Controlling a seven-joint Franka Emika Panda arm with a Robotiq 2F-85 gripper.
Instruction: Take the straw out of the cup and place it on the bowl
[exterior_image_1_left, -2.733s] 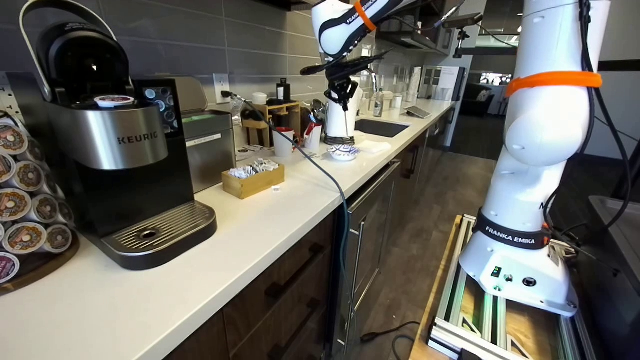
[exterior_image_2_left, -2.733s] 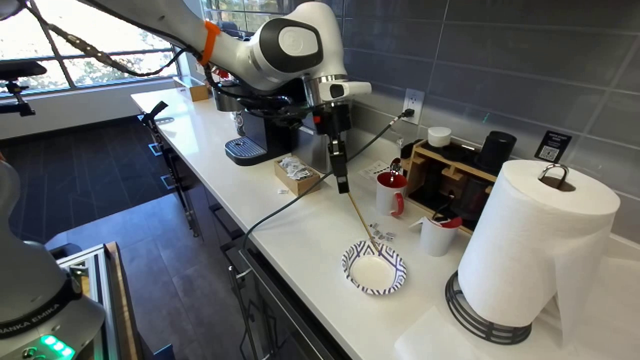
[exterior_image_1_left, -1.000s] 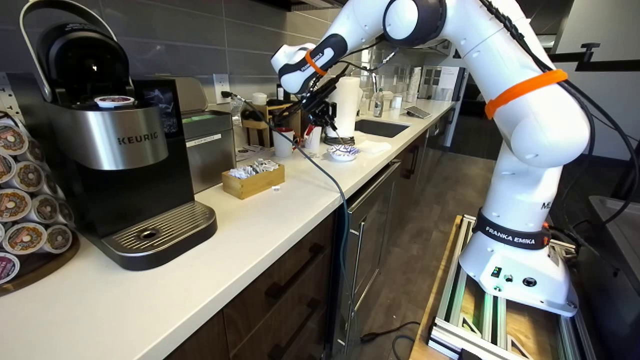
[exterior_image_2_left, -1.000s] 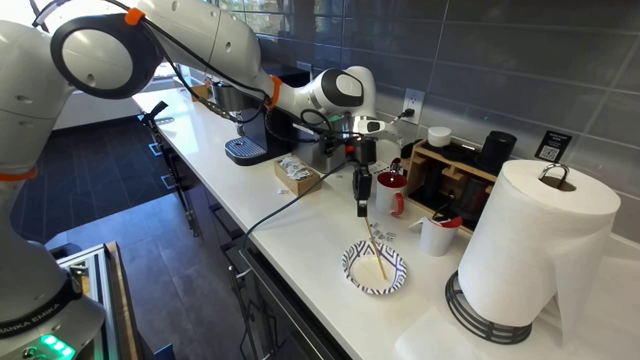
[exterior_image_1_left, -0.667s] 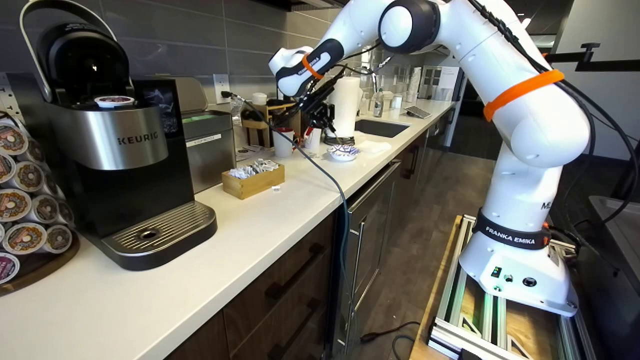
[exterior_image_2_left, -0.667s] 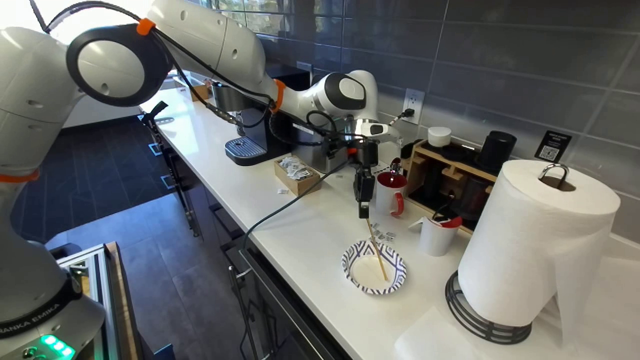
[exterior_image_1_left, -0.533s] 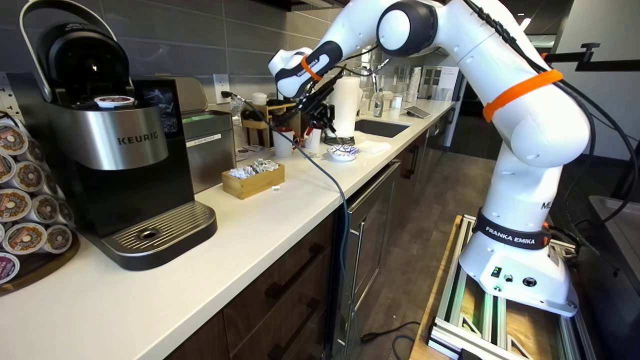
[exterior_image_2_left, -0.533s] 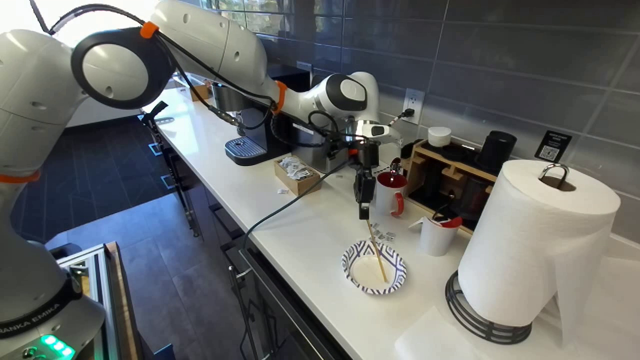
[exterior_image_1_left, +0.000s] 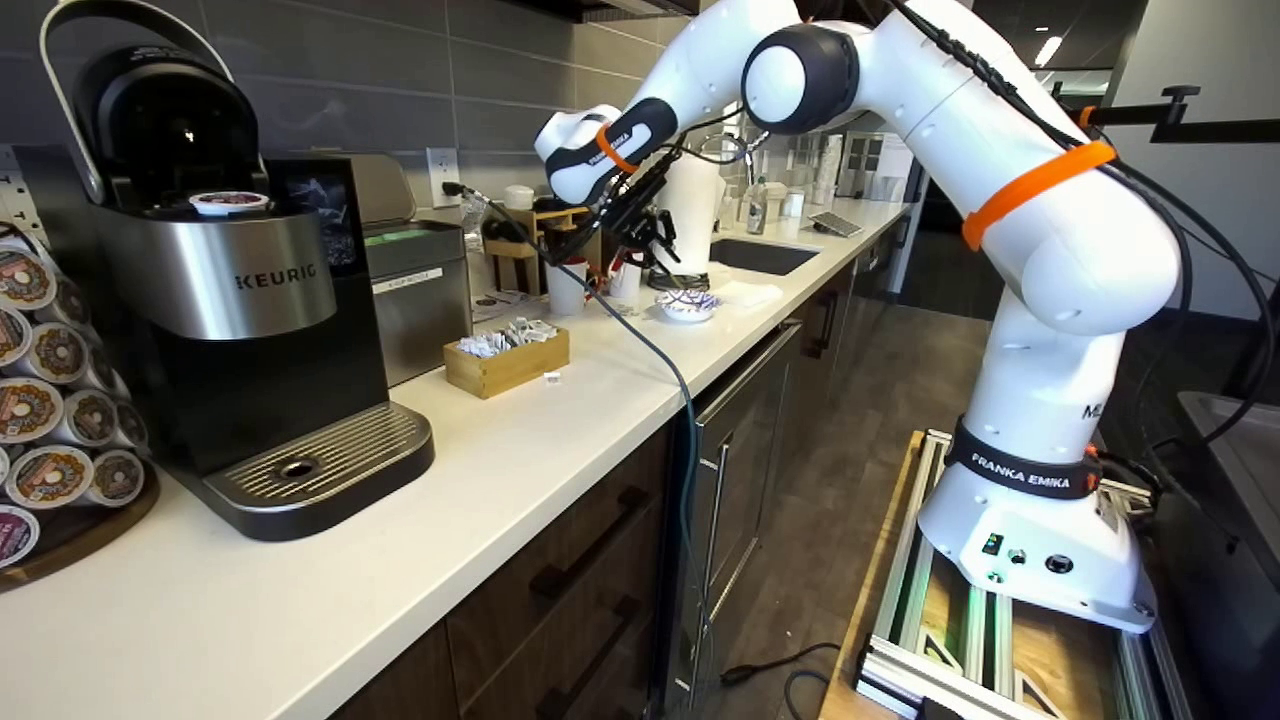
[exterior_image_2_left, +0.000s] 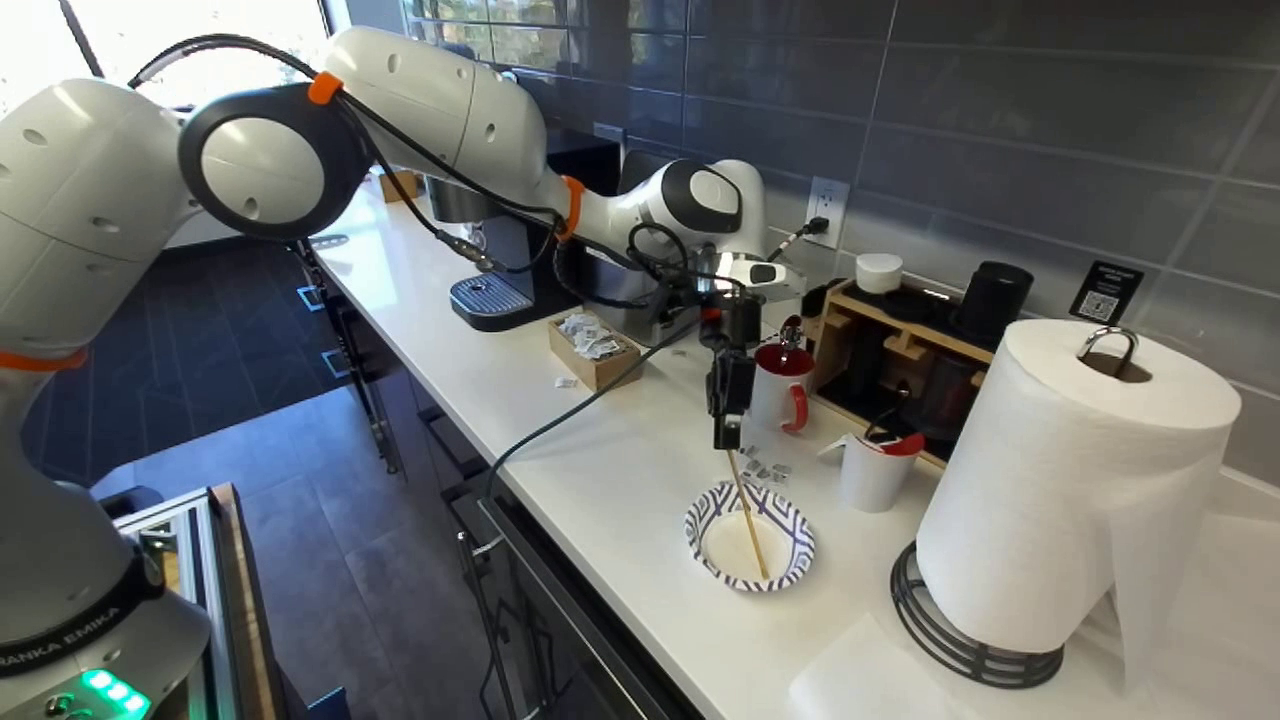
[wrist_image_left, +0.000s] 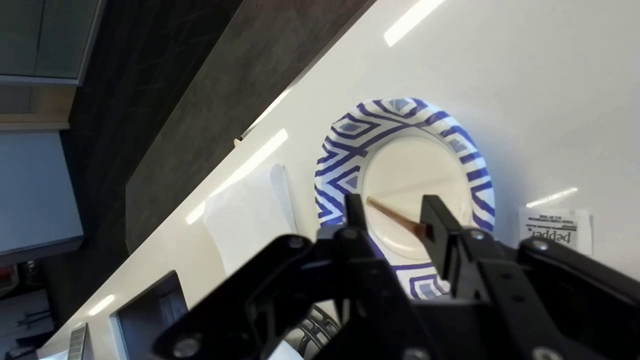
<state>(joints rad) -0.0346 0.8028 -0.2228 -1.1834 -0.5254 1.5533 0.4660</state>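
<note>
Counter (exterior_image_2_left: 620, 470): white, smooth, glossy enough to throw bright streaks in the wrist view.
Bowl (wrist_image_left: 405, 165): round, shallow, flared at the rim, violet-blue diamonds and zigzags around a plain cream base; low, right of centre, in an exterior view.
Straw (exterior_image_2_left: 748, 520): slim, straight, brown; tilted, lower end inside the bowl, upper end at the gripper (wrist_image_left: 392, 205).
Cups: a white mug (exterior_image_2_left: 773, 400), red inside with a red loop handle, just right of the gripper; a white cup (exterior_image_2_left: 872, 480), also red-lined, farther right.
Paper towel roll (exterior_image_2_left: 1080, 500): tall white cylinder on a black wire stand (exterior_image_2_left: 1000, 668), right of the frame.
Box (exterior_image_2_left: 618, 370): pale wood, rectangular, heaped with white packets (exterior_image_2_left: 590, 335).
Arm (exterior_image_1_left: 970, 110): smooth white shells, orange bands; in both exterior views it bends at the elbow and reaches over to a wrist turned down above the counter.
Gripper: black fingers (wrist_image_left: 447, 230) spread, a clear gap between; the straw shows there unpinched, running to the right-hand finger in the wrist view; whether it touches cannot be told.
</note>
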